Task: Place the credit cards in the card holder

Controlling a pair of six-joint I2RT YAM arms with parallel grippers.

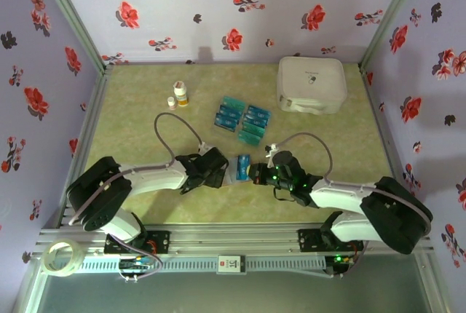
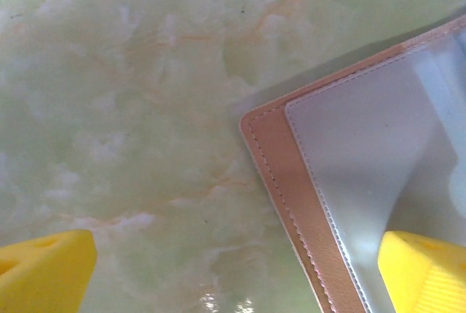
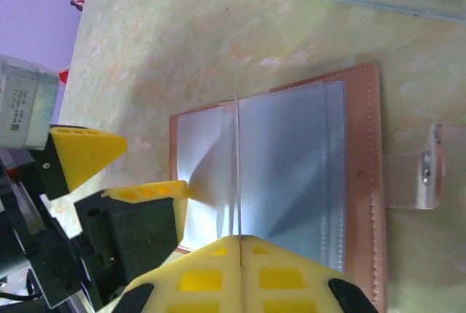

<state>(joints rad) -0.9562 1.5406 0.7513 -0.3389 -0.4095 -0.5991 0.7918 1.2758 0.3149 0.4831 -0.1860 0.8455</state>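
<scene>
**Right gripper** (image 3: 239,244): the jaws are pressed together, pinching a teal-blue credit card over the flat brown leather-like folding card holder (image 3: 358,182). The card holder lies open on the green marbled tabletop (image 2: 109,109), with its snap tab (image 3: 426,171) sticking out from one edge.

**Left gripper** (image 2: 234,262): the jaws are spread wide. One yellow fingertip (image 2: 426,273) sits over the card holder's sleeve. The other is over bare table off its rounded stitched corner, where the surface is open.

**Arm pose:** in the top view both forearms lie low and angle inward, meeting at the card holder.

**Top view:** one small teal-blue credit card (image 1: 244,162) is held by the right gripper over the card holder. The remaining credit cards (image 1: 240,119) are grouped beyond the card holder. A white rounded-square case (image 1: 311,84) lies farther beyond, to the right.
</scene>
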